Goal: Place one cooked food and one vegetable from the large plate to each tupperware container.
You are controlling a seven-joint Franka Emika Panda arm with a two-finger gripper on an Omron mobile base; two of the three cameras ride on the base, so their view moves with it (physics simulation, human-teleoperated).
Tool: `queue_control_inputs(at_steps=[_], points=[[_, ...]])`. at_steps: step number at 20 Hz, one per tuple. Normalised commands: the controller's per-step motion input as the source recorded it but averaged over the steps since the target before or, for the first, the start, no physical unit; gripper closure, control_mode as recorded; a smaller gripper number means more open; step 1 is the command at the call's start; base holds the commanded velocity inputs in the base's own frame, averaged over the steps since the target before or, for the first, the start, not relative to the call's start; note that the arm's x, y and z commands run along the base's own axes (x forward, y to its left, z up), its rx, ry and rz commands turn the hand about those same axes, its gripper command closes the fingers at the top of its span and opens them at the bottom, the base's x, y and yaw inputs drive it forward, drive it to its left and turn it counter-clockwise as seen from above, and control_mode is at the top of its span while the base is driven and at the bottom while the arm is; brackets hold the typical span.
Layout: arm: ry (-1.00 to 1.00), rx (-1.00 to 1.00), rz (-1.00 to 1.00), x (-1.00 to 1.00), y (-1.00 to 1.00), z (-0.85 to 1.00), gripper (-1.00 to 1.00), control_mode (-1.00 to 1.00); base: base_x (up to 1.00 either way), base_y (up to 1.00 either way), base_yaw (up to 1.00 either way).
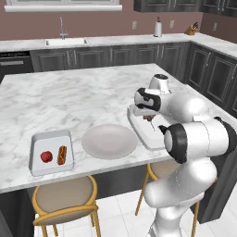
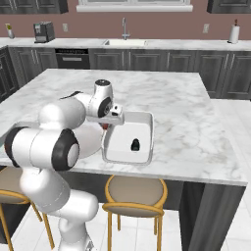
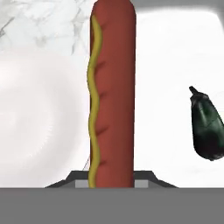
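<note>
Claw (image 3: 111,186) clenched on a hot dog (image 3: 113,94), mustard line running down its length, hanging above the larger tupperware container (image 2: 128,157) on the right part of the marble desk (image 1: 69,95). Already in that container: a dark eggplant (image 2: 135,144), seen at about 3 o'clock from the hot dog in the hand view. Large plate (image 1: 109,141) bare, just beside the container. Smaller tupperware container (image 1: 50,137) at the desk's near left, holding the red vegetable (image 1: 46,157) and a second hot dog (image 1: 62,155) side by side.

Step in hand, by judgement: setting down the last cooked food. Best lowered toward free floor well apart from the eggplant, released only when low, then lifted straight up to avoid dragging.
</note>
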Motion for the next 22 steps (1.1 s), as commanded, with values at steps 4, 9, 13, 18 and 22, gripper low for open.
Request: queue_control_inputs(at_steps=[4,9,13,18,22], points=[[0.06,0.0,-0.31,0.0,-0.8,0.0,1.0,-1.0,0.0,0.0,0.0],[0.01,0.0,-0.06,0.27,-0.28,-0.35,1.0,-1.0,0.0,0.0,0.0],[0.0,0.0,0.12,0.45,-0.01,-0.48,1.0,-1.0,0.0,0.0,0.0],[0.0,-0.01,0.14,0.19,0.0,-0.36,1.0,-1.0,0.0,0.0,0.0],[0.0,-0.01,0.08,0.19,0.06,-0.21,1.0,-1.0,0.0,0.0,0.0]])
